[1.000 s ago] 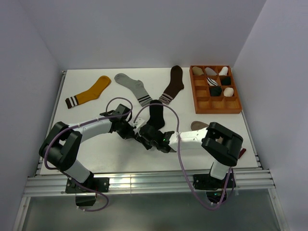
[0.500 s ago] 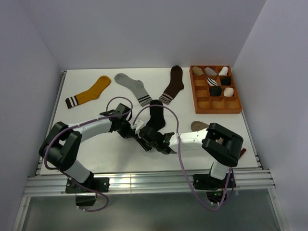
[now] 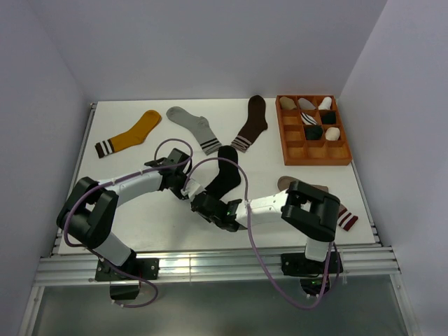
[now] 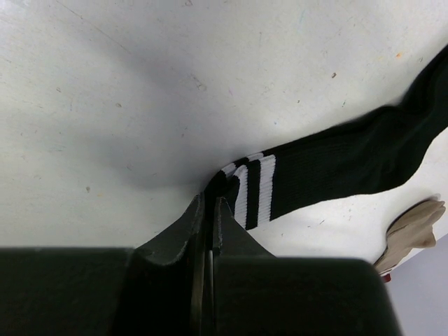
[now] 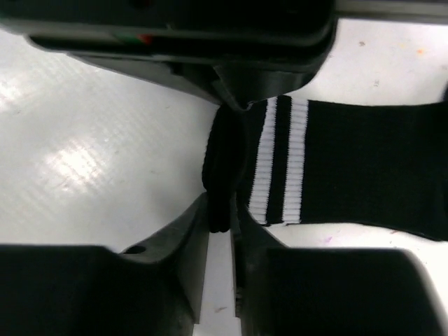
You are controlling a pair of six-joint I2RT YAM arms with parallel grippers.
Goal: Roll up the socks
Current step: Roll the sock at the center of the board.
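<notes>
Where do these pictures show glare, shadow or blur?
Right wrist view: a glare patch on the table, striped sock sharp. Left wrist view: soft shadow over the table, left gripper dark and blurred. Top external view: even light, sharp.

Soft even light is falling from above on the flat white table top [image 3: 161,225], a broad grey shadow is darkening it in the left wrist view, and bright glare is washing out its left part in the right wrist view.
</notes>
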